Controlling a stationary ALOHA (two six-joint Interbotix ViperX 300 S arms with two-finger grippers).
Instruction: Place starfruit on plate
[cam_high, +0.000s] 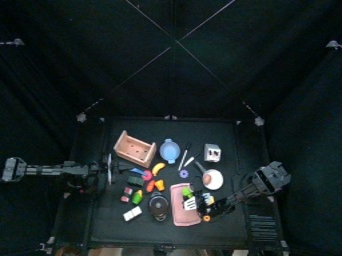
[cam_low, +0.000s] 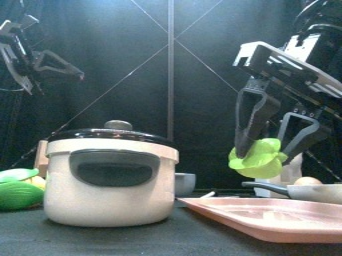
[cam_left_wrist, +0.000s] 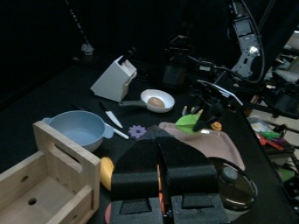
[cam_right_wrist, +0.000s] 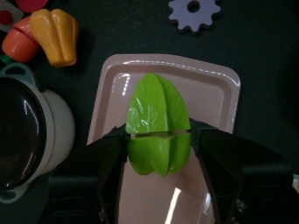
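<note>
The starfruit (cam_right_wrist: 156, 118), a small yellow-green ridged toy fruit, is held between the jaws of my right gripper (cam_right_wrist: 159, 136). It hangs just above the pink plate (cam_right_wrist: 211, 96), over its back part. The front view shows the starfruit (cam_low: 257, 158) in the right gripper (cam_low: 267, 140), a short way above the plate (cam_low: 267, 215). In the top view the right gripper (cam_high: 210, 206) is over the plate (cam_high: 185, 212) at the table's front. My left gripper (cam_left_wrist: 162, 149) is shut and empty, raised at the table's left side (cam_high: 100, 178).
A cream pot with a dark lid (cam_low: 111, 175) stands left of the plate. A salmon open box (cam_left_wrist: 47, 179), blue bowl (cam_left_wrist: 76, 129), white disc (cam_left_wrist: 156, 100) and white block (cam_left_wrist: 114, 77) lie behind. An orange piece (cam_right_wrist: 56, 35) and purple gear (cam_right_wrist: 193, 10) lie beyond the plate.
</note>
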